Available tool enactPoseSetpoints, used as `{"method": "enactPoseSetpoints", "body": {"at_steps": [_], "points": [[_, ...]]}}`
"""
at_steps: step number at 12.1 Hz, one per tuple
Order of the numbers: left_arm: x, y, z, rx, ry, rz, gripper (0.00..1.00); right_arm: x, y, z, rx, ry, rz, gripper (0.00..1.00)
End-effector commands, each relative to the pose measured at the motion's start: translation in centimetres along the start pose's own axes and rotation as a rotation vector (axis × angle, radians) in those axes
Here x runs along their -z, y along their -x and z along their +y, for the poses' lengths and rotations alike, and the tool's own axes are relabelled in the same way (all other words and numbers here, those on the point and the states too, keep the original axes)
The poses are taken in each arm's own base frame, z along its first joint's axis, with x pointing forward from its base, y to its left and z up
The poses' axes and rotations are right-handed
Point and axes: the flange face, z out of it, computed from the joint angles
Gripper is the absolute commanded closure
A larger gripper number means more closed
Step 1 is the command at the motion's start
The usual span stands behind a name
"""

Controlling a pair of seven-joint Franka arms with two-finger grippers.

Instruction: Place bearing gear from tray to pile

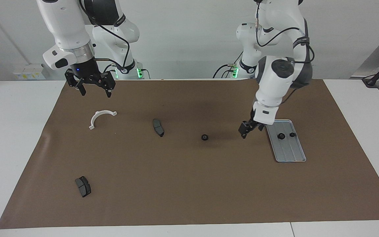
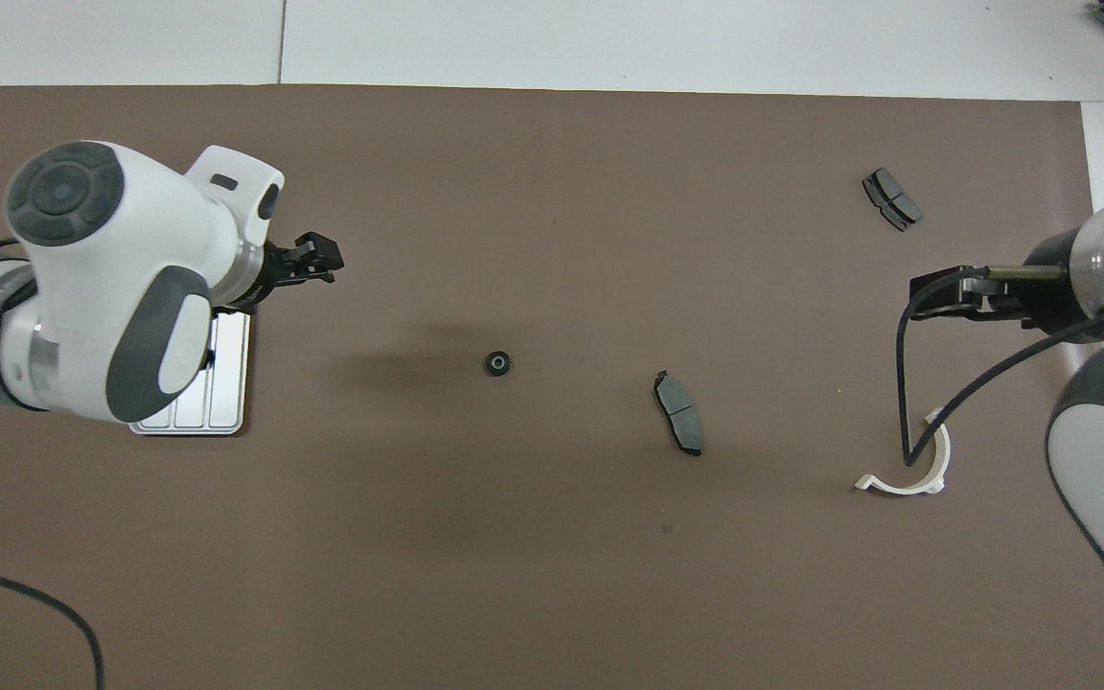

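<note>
- Hanging over the brown mat (image 1: pixel 189 184) just beside the tray (image 1: pixel 293 156), your left gripper (image 1: pixel 246 129) has its fingers apart and holds nothing.
- You see one bearing gear (image 1: pixel 204 137) lying alone on the mat, between the tray and the nearer brake pad (image 1: pixel 158 127), well clear of the left gripper.
- You still have two small dark parts (image 1: pixel 285 135) on the tray.
- Your right gripper (image 1: pixel 92 88) waits in the air above the white half-ring bracket (image 1: pixel 100 118), fingers spread, empty.
- You find a second brake pad (image 1: pixel 83 186) farther from the robots, at the right arm's end of the table.
</note>
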Motion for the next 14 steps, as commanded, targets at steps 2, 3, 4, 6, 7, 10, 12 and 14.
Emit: {"method": "enactPoseSetpoints", "body": {"at_steps": [2,3,4,6,7,10,12,14], "points": [[-1.8,-1.2,-10.9,-0.168,-0.022,-0.063,0.06,-0.5,0.9,-5.6,0.012,-0.032,0.026,0.0],[-2.1,-0.9,-13.7,-0.195,-0.023,-0.073,0.07,-1.8,0.7,-7.3,0.005,-0.034,0.018,0.0],[-2.3,-0.7,-15.2,-0.201,-0.024,-0.08,0.08,-3.1,0.5,-10.0,-0.003,-0.041,0.022,0.0],[-4.3,0.7,-16.3,-0.187,-0.026,-0.08,0.15,-5.6,0.2,-14.4,-0.015,-0.046,0.032,0.0],[-5.9,1.6,-16.7,-0.179,-0.024,-0.059,0.17,-6.2,0.6,-16.6,-0.007,-0.045,0.036,0.0],[-8.0,1.9,-16.6,-0.129,-0.017,-0.012,0.2,-8.5,0.0,-22.7,-0.033,-0.043,0.038,0.0],[-7.9,1.7,-16.2,-0.132,-0.015,-0.005,0.2,-11.0,0.1,-26.5,-0.053,-0.028,0.022,0.0],[-8.0,1.7,-15.9,-0.135,-0.016,-0.008,0.2,-13.0,0.7,-29.8,-0.036,-0.058,0.048,0.0]]}}
